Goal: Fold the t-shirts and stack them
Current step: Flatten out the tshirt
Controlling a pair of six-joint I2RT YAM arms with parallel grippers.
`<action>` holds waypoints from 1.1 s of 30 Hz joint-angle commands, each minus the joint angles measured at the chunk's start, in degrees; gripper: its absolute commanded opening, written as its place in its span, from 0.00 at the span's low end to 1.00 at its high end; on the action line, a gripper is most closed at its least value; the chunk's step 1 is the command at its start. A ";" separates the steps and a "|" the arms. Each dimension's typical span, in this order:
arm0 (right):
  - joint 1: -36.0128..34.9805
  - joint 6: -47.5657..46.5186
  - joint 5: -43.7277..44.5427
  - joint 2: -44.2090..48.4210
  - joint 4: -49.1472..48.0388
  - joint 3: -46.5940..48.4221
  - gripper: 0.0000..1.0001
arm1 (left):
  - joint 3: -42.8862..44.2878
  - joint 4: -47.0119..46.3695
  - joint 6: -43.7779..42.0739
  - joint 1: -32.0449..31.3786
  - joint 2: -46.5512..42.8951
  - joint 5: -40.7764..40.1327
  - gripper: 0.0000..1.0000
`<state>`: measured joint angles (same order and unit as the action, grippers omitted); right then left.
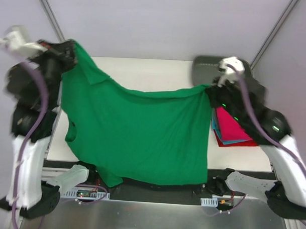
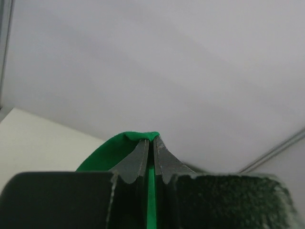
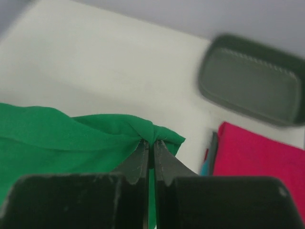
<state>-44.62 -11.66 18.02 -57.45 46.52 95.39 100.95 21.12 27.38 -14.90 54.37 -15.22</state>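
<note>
A bright green t-shirt (image 1: 142, 134) hangs spread out in the air between my two grippers, above the white table. My left gripper (image 1: 69, 51) is shut on its upper left corner; in the left wrist view the green cloth (image 2: 119, 148) is pinched between the fingers (image 2: 138, 160). My right gripper (image 1: 210, 90) is shut on its upper right corner; the bunched cloth (image 3: 152, 131) shows at the fingertips (image 3: 164, 160). A stack of folded shirts lies at the right of the table, crimson-pink (image 1: 230, 127) on top, teal (image 1: 237, 142) and red (image 1: 242, 145) edges below; it also shows in the right wrist view (image 3: 257, 152).
A grey plastic tray (image 1: 207, 68) sits at the back right of the table, also in the right wrist view (image 3: 252, 86). The white table top (image 1: 144, 74) shows behind the hanging shirt. Metal frame poles rise at the back left and right.
</note>
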 commanded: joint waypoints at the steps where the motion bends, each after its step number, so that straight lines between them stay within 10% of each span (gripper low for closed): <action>1: 12.06 0.93 -0.92 -11.60 -9.75 -10.21 0.00 | -11.71 -10.91 -3.29 1.00 11.43 -8.15 0.00; 6: 20.88 0.59 -12.73 -30.84 -20.14 -11.82 0.01 | -12.11 -19.10 -1.54 5.22 35.14 -0.70 0.00; 13: 27.48 2.17 -24.60 -59.41 -11.73 9.70 0.00 | 4.77 -17.61 -0.05 7.77 67.33 11.95 0.00; 33: 31.79 0.32 -29.09 -69.03 -11.80 17.82 0.04 | -4.51 -17.61 5.92 9.53 65.71 13.03 0.00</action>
<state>-12.88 -11.11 -8.47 -128.99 34.63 114.06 101.16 4.12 30.35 -6.13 128.70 -3.18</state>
